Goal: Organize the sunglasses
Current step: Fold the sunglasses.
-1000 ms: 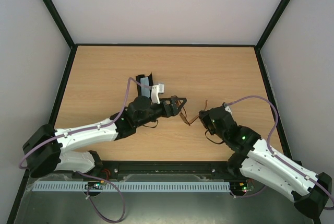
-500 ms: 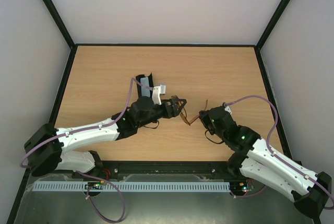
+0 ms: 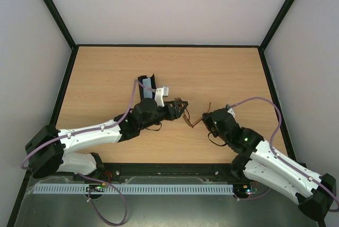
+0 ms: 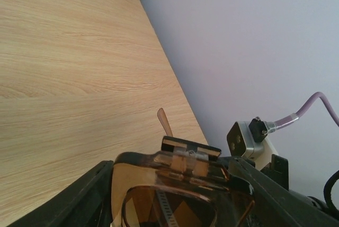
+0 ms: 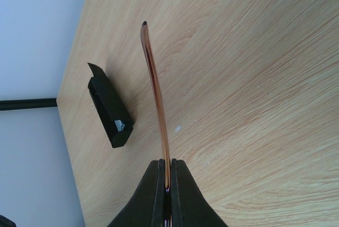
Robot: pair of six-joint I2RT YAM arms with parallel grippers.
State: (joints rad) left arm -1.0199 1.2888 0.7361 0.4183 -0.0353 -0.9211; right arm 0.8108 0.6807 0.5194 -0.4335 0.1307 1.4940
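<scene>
The sunglasses [image 4: 175, 182] hang over the counter's [image 3: 222, 73] middle, one temple pinched in the closed right end effector [image 5: 167, 170]. The left end effector [image 3: 181, 108] straddles the front, half open; I cannot tell whether it grips. Uneven pulling could strain the hinge.

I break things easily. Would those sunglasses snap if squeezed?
Probably springy: the temple arm pinched by the right gripper looks thin and slightly bowed. Likely light, since the sunglasses have a slender frame. Hard squeezing might crack them.
</scene>
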